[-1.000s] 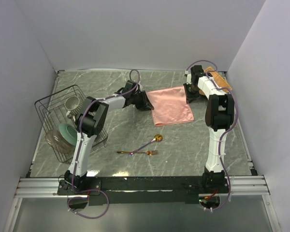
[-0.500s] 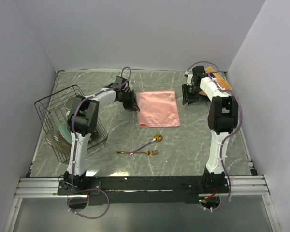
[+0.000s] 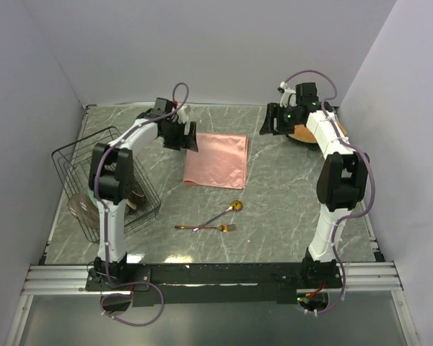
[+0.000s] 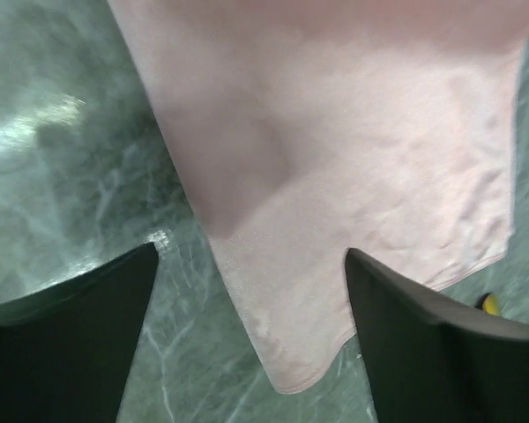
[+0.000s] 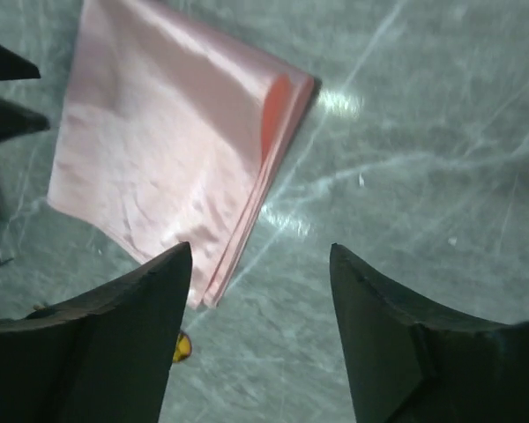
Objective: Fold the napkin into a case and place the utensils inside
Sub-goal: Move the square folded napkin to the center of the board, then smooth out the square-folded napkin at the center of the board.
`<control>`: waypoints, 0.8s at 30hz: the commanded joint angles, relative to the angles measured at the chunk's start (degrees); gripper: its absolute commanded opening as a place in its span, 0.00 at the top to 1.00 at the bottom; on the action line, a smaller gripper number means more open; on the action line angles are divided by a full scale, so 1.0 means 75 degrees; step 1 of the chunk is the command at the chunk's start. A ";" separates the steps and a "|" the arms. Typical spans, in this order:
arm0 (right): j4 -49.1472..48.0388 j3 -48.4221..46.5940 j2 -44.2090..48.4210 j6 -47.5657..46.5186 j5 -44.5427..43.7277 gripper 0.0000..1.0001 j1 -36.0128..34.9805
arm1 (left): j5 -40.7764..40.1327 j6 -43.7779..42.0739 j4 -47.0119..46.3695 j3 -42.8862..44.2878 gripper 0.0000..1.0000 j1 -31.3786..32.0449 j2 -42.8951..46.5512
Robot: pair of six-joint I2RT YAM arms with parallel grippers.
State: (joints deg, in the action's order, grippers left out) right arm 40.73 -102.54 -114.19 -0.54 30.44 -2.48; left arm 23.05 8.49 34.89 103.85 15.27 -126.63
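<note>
The rack (image 3: 79,162) stands on the table (image 3: 274,209), well off to the outer side of the left gripper (image 3: 189,138), and the left arm reaches past it. The left gripper hangs at the far left corner of the napkin (image 3: 216,160). Its jaws stand wide apart and hold nothing. In the left wrist view the gripper (image 4: 251,339) looks down on the napkin (image 4: 353,150), whose near corner lies between and below the two jaws, flat on the table (image 4: 62,150).

The napkin is folded into a rectangle. It lies between the two grippers, just beside the left one and a little apart from the right one. Nearer the arm bases than both grippers lie the spoon (image 3: 227,210) and the fork (image 3: 206,228), crossing each other and apart from the napkin.

The right gripper (image 3: 268,121) hovers off the napkin's far right corner, its jaws spread with nothing between them. In the right wrist view this gripper (image 5: 260,348) is over bare table, and the napkin (image 5: 159,150) lies ahead and to its left, its layered edge turned towards the gripper. The mat (image 3: 301,135) lies behind the right gripper, partly under the arm.
</note>
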 commanded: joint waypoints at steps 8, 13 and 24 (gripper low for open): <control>-0.4925 -0.0049 0.0755 0.2083 0.1876 0.00 -0.0619 | 0.0897 0.0168 -0.4335 -0.2104 0.01 -0.0313 0.3489; -0.5540 -0.1477 -0.1235 0.5005 0.3652 0.00 -0.1015 | 0.3125 0.2004 -0.4099 -0.1554 0.01 -0.0465 0.2449; -0.6041 -0.0330 -0.2115 0.5416 0.3009 0.00 -0.1697 | 0.2798 0.4751 -0.5719 -0.2913 0.01 -0.0173 0.1592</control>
State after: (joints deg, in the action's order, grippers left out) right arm -0.84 -103.46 -127.28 37.95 53.10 -15.59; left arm 41.78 37.67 -2.85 80.77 12.69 -114.02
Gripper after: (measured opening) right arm 0.997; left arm 0.994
